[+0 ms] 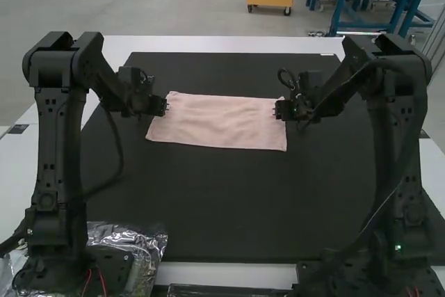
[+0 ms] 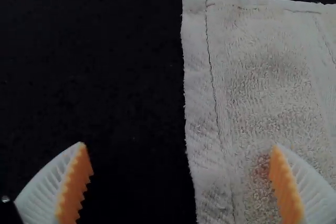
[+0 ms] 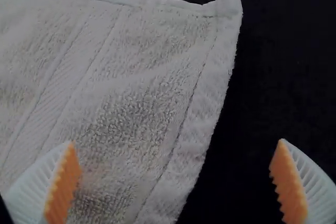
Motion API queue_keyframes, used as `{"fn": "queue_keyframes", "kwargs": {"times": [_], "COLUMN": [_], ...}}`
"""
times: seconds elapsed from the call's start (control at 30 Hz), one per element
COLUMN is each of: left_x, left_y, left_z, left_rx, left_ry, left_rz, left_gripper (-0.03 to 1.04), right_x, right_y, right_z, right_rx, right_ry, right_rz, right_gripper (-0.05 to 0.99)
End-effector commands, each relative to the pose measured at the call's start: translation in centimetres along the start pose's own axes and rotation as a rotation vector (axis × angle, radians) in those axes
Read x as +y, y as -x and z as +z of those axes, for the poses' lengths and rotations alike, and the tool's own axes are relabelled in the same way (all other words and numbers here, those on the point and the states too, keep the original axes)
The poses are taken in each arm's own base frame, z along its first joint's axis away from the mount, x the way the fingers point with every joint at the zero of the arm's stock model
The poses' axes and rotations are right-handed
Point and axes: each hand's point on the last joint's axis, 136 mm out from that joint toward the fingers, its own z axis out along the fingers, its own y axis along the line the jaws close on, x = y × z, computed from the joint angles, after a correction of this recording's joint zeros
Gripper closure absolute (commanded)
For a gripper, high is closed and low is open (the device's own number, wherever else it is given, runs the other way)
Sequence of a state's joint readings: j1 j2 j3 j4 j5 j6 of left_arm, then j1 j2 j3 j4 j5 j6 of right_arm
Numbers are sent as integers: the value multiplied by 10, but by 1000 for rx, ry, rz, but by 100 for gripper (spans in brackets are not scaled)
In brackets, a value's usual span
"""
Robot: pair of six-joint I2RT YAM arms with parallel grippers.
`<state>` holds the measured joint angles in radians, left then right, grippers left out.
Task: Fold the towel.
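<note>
Towel [image 1: 217, 124] lengthwise between two grippers, a short end for each
At the left, the left gripper [image 1: 165, 106] has its fingers spread, the towel's short edge running between them; the cloth lies flat on the black mat [image 1: 215, 203], its long axis going from one hand to the other; at the right, the right gripper [image 1: 280, 110] is likewise spread astride the opposite edge, so neither arm looks nearer, and the next move probably calls for both to pinch their ends together
</note>
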<state>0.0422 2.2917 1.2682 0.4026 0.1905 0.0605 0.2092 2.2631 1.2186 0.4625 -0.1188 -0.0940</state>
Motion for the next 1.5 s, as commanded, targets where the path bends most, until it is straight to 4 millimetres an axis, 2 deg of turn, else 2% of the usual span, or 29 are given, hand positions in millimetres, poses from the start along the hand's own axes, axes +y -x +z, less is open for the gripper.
{"fn": "queue_keyframes", "kwargs": {"times": [0.0,0.03,0.13,0.23,0.33,0.53,0.67,0.77,0.9,1.13,1.47], "left_x": [-1,-2,-2,-7,-9,-17,-24,-25,-24,-1,2], "left_y": [-11,-16,-20,-12,-2,48,71,76,71,58,44], "left_z": [11,13,15,15,12,-4,-16,-23,-29,-47,-80], "left_rx": [17,26,28,0,-8,-88,-116,-111,-79,-48,-32], "left_ry": [4,1,-10,-40,-68,-116,-139,-143,-163,-136,-137], "left_rz": [43,47,55,53,45,20,9,16,14,24,42], "left_gripper": [86,99,98,98,98,98,98,98,98,98,98], "right_x": [6,6,-1,-8,-11,-7,-4,-2,-3,-5,2], "right_y": [-18,-20,-24,-18,2,54,72,78,72,63,47], "right_z": [8,9,9,6,-1,-24,-36,-48,-58,-76,-93], "right_rx": [31,37,43,32,-7,-98,-117,-128,-119,-111,-88], "right_ry": [51,61,54,49,52,73,83,100,102,107,124], "right_rz": [-3,1,21,45,53,68,81,85,92,100,107], "right_gripper": [97,96,96,96,96,96,96,96,96,96,96]}}
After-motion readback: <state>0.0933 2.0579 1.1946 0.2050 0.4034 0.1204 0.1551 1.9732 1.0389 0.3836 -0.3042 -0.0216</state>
